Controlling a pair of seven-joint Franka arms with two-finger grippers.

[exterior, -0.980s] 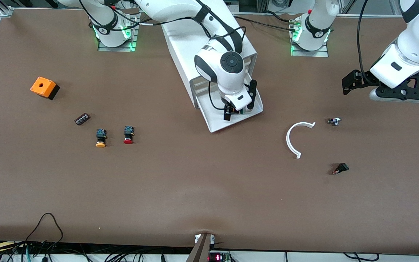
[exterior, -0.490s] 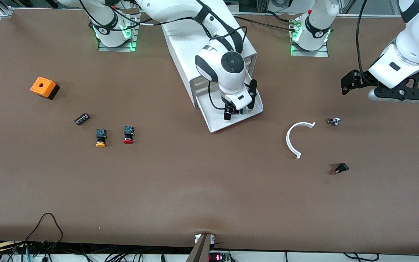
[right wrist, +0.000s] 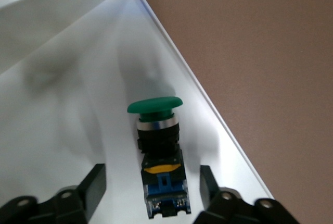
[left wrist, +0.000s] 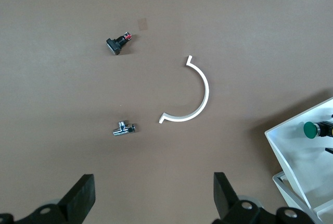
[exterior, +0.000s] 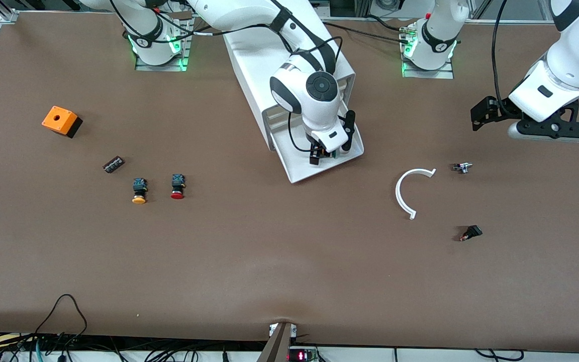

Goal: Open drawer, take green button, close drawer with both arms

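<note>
button point(right wrist: 158, 153) base wholly in view between right hand point(right wrist: 151, 182) fingers

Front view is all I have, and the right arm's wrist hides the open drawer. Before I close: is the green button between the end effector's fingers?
Observer: Yes. The green-capped push button with black collar and blue-grey body lies in the white tray drawer, between the right end effector's fingers.
Operator: Touching it?
Observer: No. A gap shows on each side of its body; the fingers are open.
Operator: And the other arm?
Observer: The left end effector waits open over the brown table, near a white plastic half-ring.
</note>
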